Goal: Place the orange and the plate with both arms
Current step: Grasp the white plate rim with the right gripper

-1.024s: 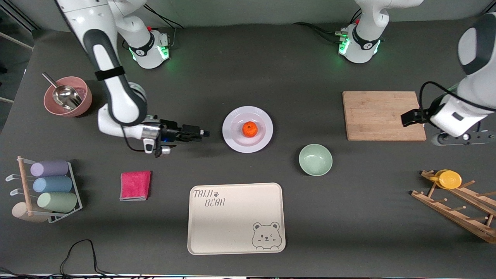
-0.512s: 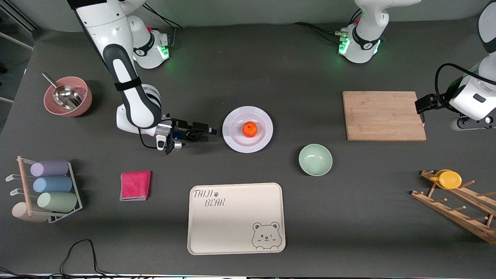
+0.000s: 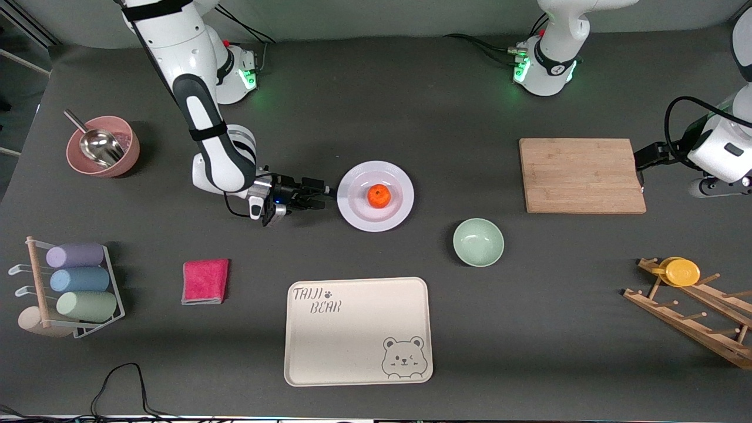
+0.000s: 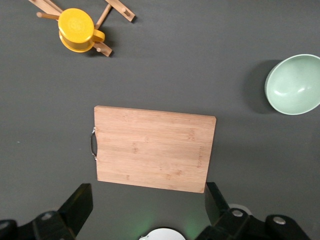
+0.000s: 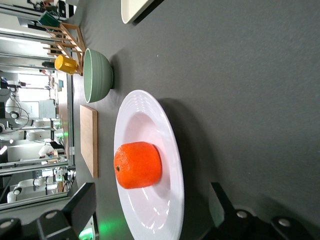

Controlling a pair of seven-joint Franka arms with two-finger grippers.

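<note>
Orange (image 3: 379, 195) sits at centre of white plate (image 3: 352, 212), mid-bench, farther from front camera than bear-printed tray (image 3: 358, 331) and green bowl (image 3: 478, 242). Right gripper (image 3: 322, 196) low, just beside plate rim on right arm's side, fingers wide, holding nothing. Left gripper (image 4: 147, 210) above cutting board (image 3: 581, 175) edge, fingers wide, empty.
</note>
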